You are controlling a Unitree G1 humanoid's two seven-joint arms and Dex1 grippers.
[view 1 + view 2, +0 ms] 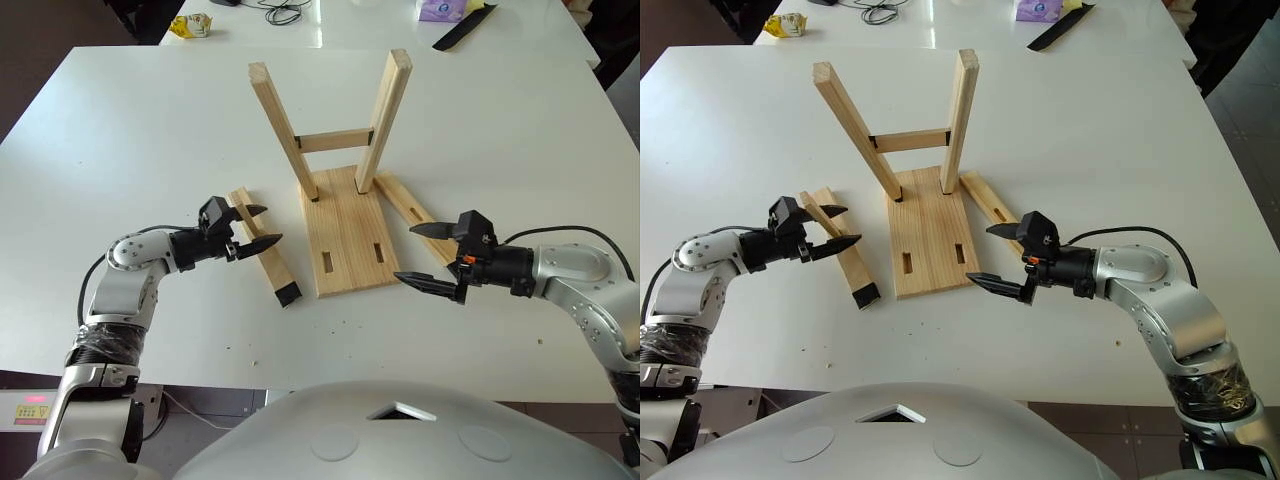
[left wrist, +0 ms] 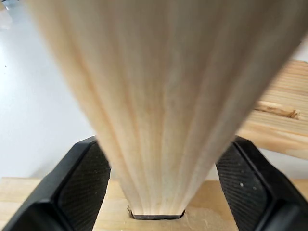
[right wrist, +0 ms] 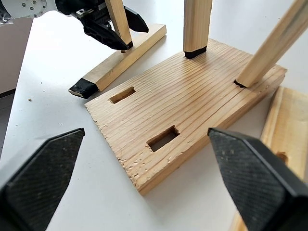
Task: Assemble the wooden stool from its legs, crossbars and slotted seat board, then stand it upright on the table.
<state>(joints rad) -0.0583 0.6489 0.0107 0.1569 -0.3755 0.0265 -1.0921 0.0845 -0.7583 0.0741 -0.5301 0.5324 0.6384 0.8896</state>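
Pale slotted wooden seat board [image 1: 345, 235] lies between our tools: left tool [image 1: 268, 224] spread around a short wooden crossbar [image 2: 154, 120], right tool [image 1: 405, 252] spread wide, empty.

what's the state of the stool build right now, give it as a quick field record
seat board: flat on the table, near slots empty
standing legs: two at the board's far end, joined by a crossbar
loose legs: one left of the board, one right, lying flat
left tool: at the short crossbar standing in the left loose leg
right tool: open, empty, by the board's near right corner
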